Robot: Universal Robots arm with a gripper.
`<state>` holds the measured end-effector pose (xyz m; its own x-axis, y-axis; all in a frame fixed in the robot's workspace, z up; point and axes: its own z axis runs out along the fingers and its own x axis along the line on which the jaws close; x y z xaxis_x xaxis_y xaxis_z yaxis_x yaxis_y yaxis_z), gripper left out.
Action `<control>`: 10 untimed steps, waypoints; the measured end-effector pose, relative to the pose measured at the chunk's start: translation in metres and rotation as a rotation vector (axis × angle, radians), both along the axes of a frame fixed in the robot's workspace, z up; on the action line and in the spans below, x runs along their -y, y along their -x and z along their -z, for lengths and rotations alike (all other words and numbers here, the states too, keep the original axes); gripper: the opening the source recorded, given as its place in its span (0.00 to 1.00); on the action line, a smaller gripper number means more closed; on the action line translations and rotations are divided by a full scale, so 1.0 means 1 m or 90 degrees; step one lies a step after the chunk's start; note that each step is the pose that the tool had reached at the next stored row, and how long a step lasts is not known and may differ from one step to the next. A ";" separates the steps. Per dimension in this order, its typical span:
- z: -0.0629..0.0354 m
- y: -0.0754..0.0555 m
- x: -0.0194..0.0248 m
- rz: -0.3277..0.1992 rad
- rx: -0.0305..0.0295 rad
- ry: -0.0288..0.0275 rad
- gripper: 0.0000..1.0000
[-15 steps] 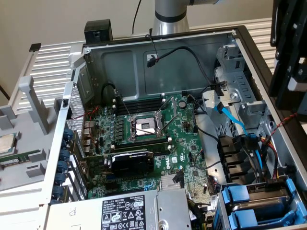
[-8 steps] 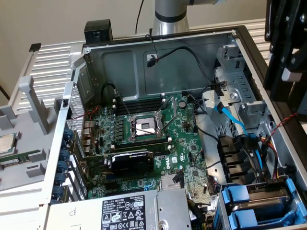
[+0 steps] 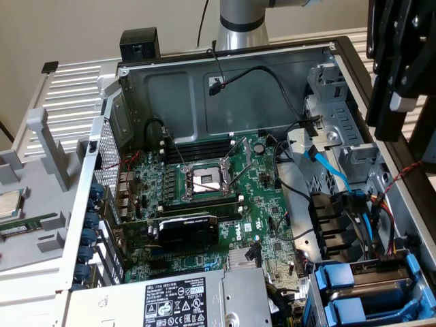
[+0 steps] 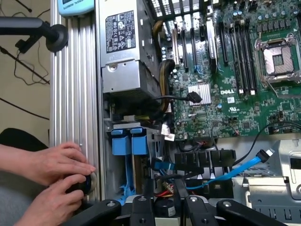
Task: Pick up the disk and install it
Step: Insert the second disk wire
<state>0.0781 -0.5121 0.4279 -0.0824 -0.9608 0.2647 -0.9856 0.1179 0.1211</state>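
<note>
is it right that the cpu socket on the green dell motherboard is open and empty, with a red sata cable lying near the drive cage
Not quite. The CPU socket on the Dell motherboard is open and empty, but the SATA cable near the drive cage is blue, not red. Both the exterior view and the wrist view show it.

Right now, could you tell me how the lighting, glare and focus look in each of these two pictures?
Exterior view: even, soft light, with the case's inner wall mildly bright; the dark gripper is close and out of focus. Wrist view: the motherboard is evenly lit and readable, the silver heatsink glares white, and the person's hands look slightly soft.
</note>
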 end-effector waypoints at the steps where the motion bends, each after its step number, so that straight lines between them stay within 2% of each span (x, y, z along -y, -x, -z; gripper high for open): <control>1: 0.0009 0.001 -0.0004 0.000 0.0000 0.0028 0.31; 5: 0.0050 0.004 -0.0015 0.000 -0.0001 0.0136 0.31; 6: 0.0053 0.004 -0.0016 0.000 -0.0001 0.0149 0.31; 10: 0.0052 0.004 -0.0016 0.000 -0.0003 0.0151 0.31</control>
<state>0.0745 -0.5105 0.4227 -0.0823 -0.9542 0.2875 -0.9856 0.1207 0.1187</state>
